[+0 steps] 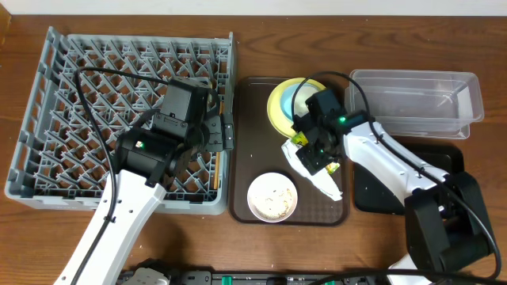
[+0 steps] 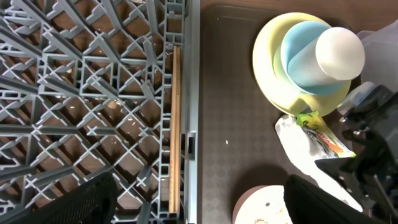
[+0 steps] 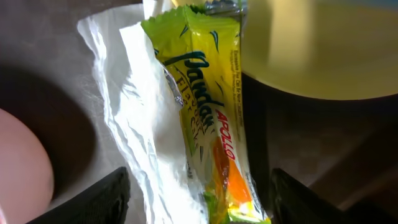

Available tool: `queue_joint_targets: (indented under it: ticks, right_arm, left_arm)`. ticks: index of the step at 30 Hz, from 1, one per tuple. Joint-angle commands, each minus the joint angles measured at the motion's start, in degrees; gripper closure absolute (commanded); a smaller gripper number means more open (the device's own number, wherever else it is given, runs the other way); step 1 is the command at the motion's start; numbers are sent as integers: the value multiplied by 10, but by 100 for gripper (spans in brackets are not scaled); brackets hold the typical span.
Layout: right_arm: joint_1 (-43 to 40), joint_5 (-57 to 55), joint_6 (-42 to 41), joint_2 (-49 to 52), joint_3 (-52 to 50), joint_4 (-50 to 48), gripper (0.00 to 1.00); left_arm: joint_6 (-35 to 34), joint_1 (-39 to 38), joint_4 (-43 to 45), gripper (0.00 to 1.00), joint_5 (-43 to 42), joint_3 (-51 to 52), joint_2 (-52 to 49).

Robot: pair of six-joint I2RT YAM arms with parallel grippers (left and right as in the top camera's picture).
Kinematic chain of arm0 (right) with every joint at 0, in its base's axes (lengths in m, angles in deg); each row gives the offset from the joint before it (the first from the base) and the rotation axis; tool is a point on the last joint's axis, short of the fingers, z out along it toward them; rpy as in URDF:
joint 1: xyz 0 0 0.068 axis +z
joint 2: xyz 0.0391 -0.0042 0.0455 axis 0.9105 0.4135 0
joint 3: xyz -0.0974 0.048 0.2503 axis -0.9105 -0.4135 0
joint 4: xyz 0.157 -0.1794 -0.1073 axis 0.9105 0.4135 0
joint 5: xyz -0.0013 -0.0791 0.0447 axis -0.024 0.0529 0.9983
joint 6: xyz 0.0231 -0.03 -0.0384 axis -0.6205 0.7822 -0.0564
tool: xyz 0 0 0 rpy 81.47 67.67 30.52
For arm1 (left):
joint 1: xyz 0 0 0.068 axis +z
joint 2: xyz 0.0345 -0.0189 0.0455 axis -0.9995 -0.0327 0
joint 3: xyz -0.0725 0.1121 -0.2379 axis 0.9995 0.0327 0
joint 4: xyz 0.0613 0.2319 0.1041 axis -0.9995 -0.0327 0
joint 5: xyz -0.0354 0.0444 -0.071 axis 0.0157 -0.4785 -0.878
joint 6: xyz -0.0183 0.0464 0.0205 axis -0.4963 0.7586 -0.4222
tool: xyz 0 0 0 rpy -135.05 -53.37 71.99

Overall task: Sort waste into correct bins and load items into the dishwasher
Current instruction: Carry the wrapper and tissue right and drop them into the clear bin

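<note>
My right gripper (image 1: 317,150) is open and hangs just over the green-and-yellow snack wrapper (image 3: 211,118), which lies on the white napkin (image 3: 149,130) on the brown tray; its fingers straddle both. The wrapper (image 2: 323,134) and napkin (image 2: 305,155) also show in the left wrist view. The yellow plate (image 1: 279,107) holds the light blue bowl (image 2: 301,59). The white bowl (image 1: 272,196) with food scraps sits at the tray's front. My left gripper (image 2: 199,199) is open and empty over the grey dish rack's (image 1: 71,111) right edge, above the chopsticks (image 2: 175,124) lying in the rack.
The brown serving tray (image 1: 245,150) sits between the rack and the bins. The clear tub (image 1: 416,103) is at the far right, the black tray (image 1: 451,162) in front of it under my right arm. A white cup (image 2: 339,53) stands in the blue bowl.
</note>
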Motion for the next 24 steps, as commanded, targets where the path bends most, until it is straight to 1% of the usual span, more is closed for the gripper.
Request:
queue_joint_targets:
  ticks: [1,3,5,8,10,13,14,15,17,19,20,24]
  right_arm:
    - [18,9,-9,-8,-30,-20,26]
    - [31,8,-8,-8,-54,-43,22]
    - [43,9,-8,-8,-71,-56,20]
    - [59,7,-8,-8,-78,-56,25]
    - [66,-3,-9,-8,-79,-54,32]
    - [72,-26,-9,-8,-79,-54,48]
    - [72,-33,-9,-8,-79,-53,55]
    - [72,-39,-9,-8,-79,-52,65]
    - [71,-41,-9,-9,-77,-47,78]
    - [71,-41,-19,-13,-68,-36,94]
    - [71,-41,-27,-16,-59,-28,98]
    - [71,-41,-56,-47,6,13,99]
  left_arm:
    - [-1,3,-1,12,3,-12,0]
    - [-1,3,-1,12,3,-12,0]
    - [-1,3,-1,12,3,-12,0]
    - [-1,3,-1,12,3,-12,0]
    - [-1,3,-1,12,3,-12,0]
    - [-1,3,-1,12,3,-12,0]
    - [-1,3,-1,12,3,-12,0]
    - [-1,3,-1,12,3,-12,0]
    - [-1,3,-1,12,3,-12,0]
    - [-1,3,-1,12,3,-12,0]
    - [-1,3,-1,12,3,-12,0]
    - [-1,3,-1,12,3,-12,0]
